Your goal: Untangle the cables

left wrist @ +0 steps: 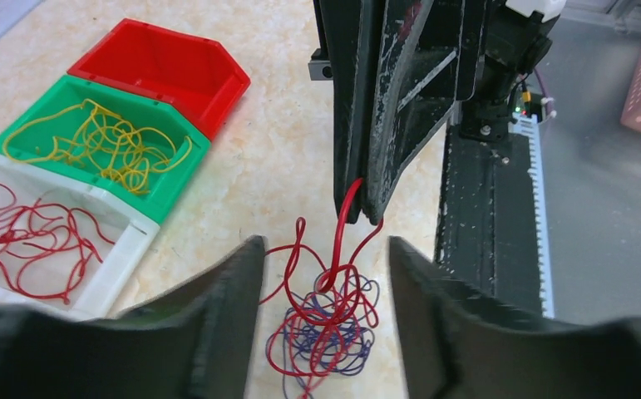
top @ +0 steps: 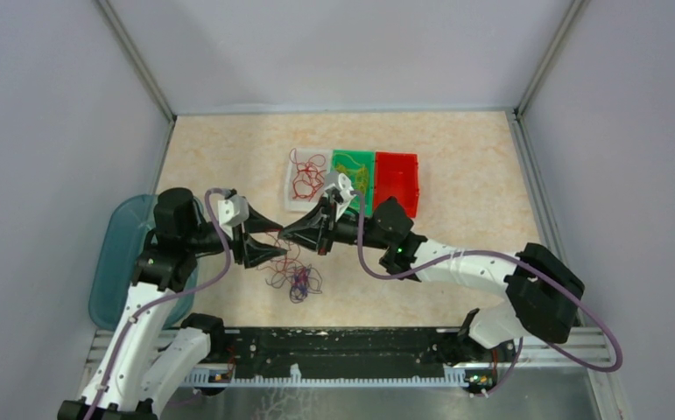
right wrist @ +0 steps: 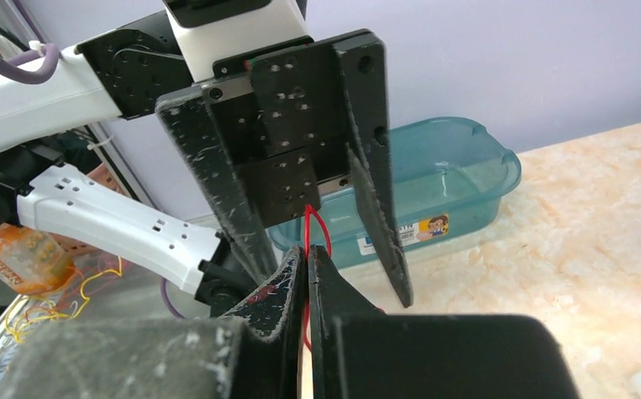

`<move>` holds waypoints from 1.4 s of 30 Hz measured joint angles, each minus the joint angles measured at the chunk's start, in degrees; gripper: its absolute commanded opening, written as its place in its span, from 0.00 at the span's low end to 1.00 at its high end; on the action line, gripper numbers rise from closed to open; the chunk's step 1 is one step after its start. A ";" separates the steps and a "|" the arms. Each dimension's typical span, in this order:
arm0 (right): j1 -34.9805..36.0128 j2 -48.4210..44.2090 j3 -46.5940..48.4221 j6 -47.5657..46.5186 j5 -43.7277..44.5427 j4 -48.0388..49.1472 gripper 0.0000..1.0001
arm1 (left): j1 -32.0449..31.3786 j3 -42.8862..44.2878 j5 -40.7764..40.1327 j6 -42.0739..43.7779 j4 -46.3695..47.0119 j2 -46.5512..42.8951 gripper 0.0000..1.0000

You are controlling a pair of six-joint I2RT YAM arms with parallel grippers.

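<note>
My right gripper [right wrist: 307,259] is pinched shut on one red cable [left wrist: 346,212], holding its loop high above the tangle [left wrist: 325,320] on the bench [left wrist: 283,141]. My left gripper [left wrist: 325,245] hangs open and empty, jaws either side of the tangle. The wires look light, springy and slippery. I'd pinch a purple strand [left wrist: 352,349] low in the tangle to anchor it.

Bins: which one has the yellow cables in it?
The green bin in the middle; the white bin holds red cables, the red bin shows none.
</note>
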 measured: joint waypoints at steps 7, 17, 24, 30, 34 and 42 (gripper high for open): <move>0.07 0.22 -0.02 0.55 0.98 0.02 0.07 | 0.00 0.68 -0.20 1.66 -0.85 0.02 0.07; 0.11 -0.92 -3.67 1.22 5.27 1.29 0.75 | 0.00 3.39 -4.37 2.38 0.22 -0.66 0.00; 0.11 -2.29 -10.67 0.44 8.57 2.75 0.78 | 0.00 9.27 -5.55 0.98 3.08 -0.66 0.00; 0.48 3.37 -8.90 0.63 7.58 5.44 0.76 | 0.00 12.24 -5.57 -2.58 5.35 0.00 0.00; 1.27 8.90 -6.08 1.22 6.58 6.80 0.74 | 0.00 13.75 -5.77 -3.72 6.19 0.11 0.00; 4.87 19.82 -4.98 2.62 7.39 10.71 0.57 | 0.00 21.18 -6.36 -6.99 9.75 2.99 0.00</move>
